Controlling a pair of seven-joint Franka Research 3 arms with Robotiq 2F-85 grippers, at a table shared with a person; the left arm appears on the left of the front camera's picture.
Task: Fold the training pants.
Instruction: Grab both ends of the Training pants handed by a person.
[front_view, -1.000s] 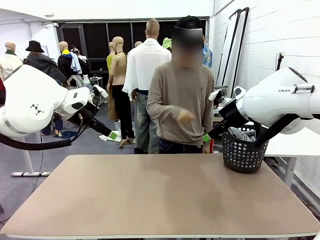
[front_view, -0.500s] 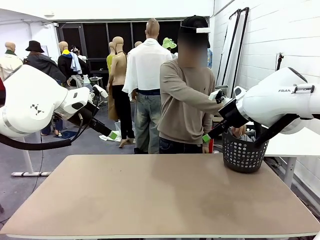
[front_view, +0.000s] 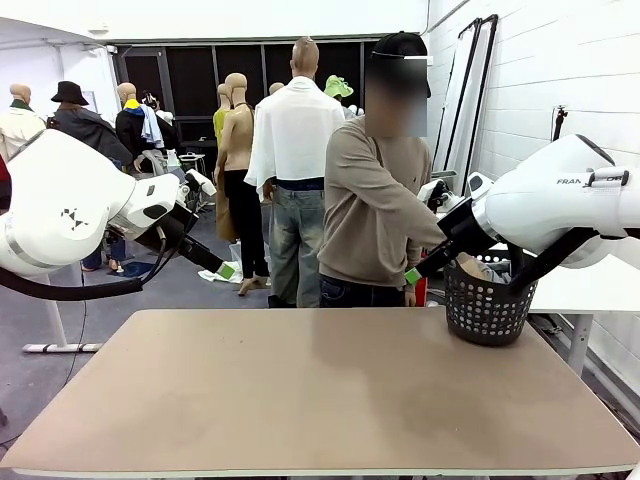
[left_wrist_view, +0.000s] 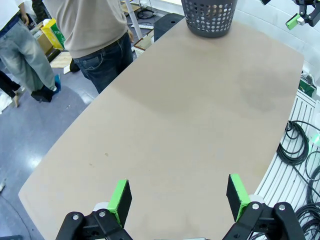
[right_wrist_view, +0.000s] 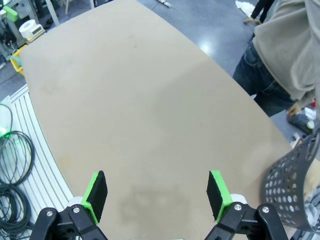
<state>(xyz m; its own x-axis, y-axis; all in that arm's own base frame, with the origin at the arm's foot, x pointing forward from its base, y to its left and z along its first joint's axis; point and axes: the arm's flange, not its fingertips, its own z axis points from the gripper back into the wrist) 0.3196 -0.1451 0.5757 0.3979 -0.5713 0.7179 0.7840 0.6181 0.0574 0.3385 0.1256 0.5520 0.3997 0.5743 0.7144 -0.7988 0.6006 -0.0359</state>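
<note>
1. Front view: the left gripper (front_view: 226, 269) hangs above the desk's (front_view: 300, 400) left edge, and the right gripper (front_view: 413, 275) hangs beside the basket (front_view: 487, 312) at the far right corner. Their jaw gaps are hard to judge here. The person's hand (front_view: 468, 264) reaches into the basket. The training pants (front_view: 495, 267) show there as a grey scrap, mostly hidden.
2. Left wrist view: the left gripper (left_wrist_view: 178, 197) is spread wide and empty over bare desk.
3. Right wrist view: the right gripper (right_wrist_view: 156, 196) is equally wide and holds nothing. The picture's edge cuts off the basket (right_wrist_view: 292, 175).
</note>
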